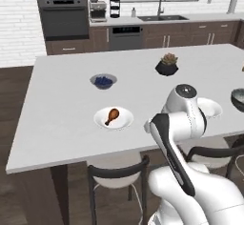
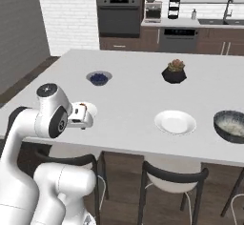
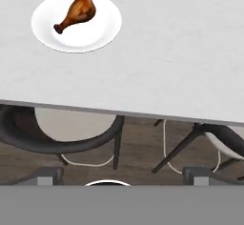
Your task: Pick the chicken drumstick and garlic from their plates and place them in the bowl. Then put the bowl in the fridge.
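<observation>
The chicken drumstick [image 3: 76,13] lies on a white plate [image 3: 102,28] near the table's front edge; it also shows in the left base view as the drumstick [image 1: 112,116]. My gripper [image 2: 84,119] hangs above the table's front edge, short of that plate, open with nothing between its jaws. The second white plate [image 2: 175,122] sits further right and looks bare from here; the garlic is hidden from me. The dark grey bowl [image 2: 231,125] stands at the table's right end. The fridge is out of view.
A small bowl of blue berries [image 1: 103,81] and a black succulent planter [image 1: 167,64] stand further back on the white table [image 1: 62,100]. Dark-framed chairs [image 2: 174,178] are tucked under the front edge. Ovens and a sink counter line the far wall.
</observation>
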